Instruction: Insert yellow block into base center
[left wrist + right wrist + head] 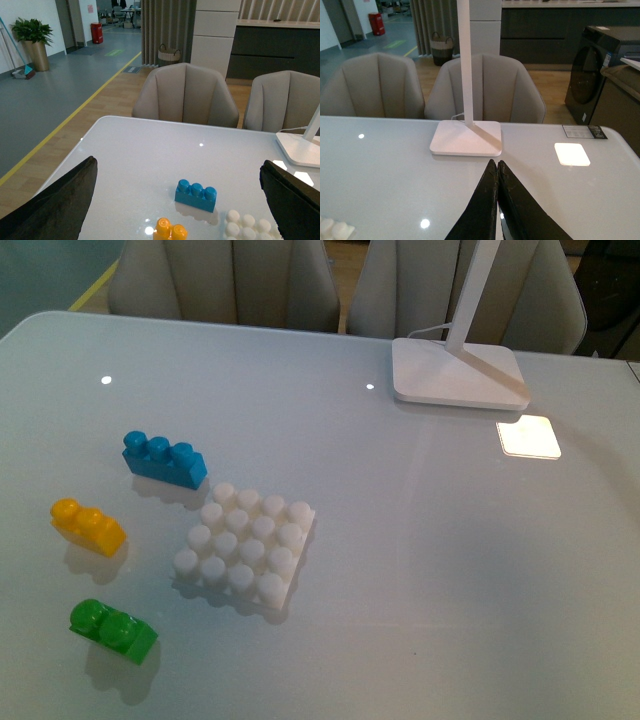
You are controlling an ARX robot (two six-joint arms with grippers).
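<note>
Two round studs crown the glossy plastic yellow block [90, 527].

We see the yellow block [88, 526] as a small yellow-orange brick with two round studs on top. It lies flat with its studs up, its long side running on a slant. It sits to the left of the base [245, 545], near it but not touching. The base is a white square plate with a four-by-four grid of round studs. It lies flat, turned slightly askew, and nothing sits on its studs.
</note>
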